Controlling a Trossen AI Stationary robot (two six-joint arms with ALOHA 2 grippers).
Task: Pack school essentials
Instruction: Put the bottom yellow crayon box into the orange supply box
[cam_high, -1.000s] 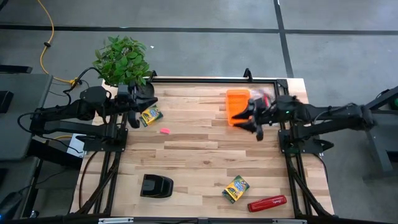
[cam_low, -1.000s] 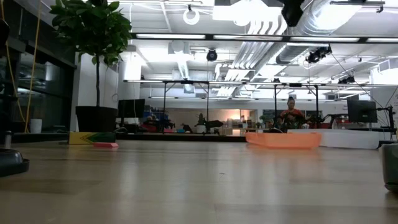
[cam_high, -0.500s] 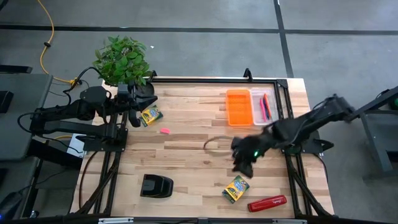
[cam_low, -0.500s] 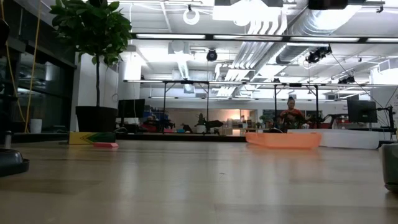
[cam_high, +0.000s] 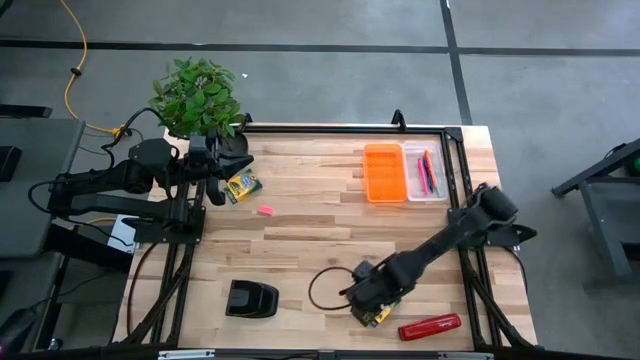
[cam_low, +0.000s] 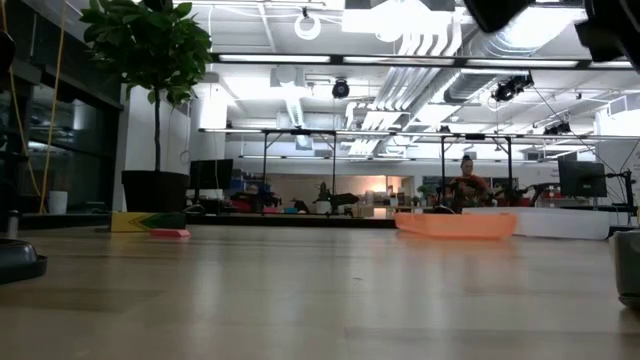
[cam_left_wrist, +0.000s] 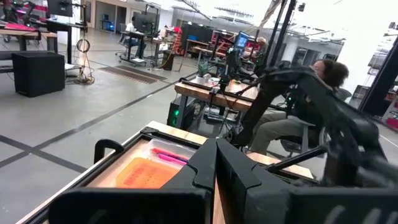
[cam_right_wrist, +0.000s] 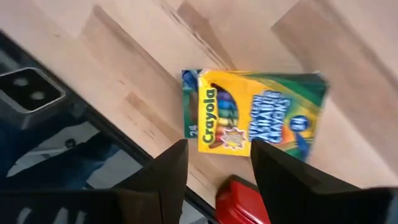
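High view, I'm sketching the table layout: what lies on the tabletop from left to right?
Crayon box by the left gripper → black block → pink eraser → right gripper over the second crayon box → red stapler.

crayon box (cam_right_wrist: 252, 114) beside stapler (cam_high: 430, 326) — tray (cam_high: 382, 172) behind
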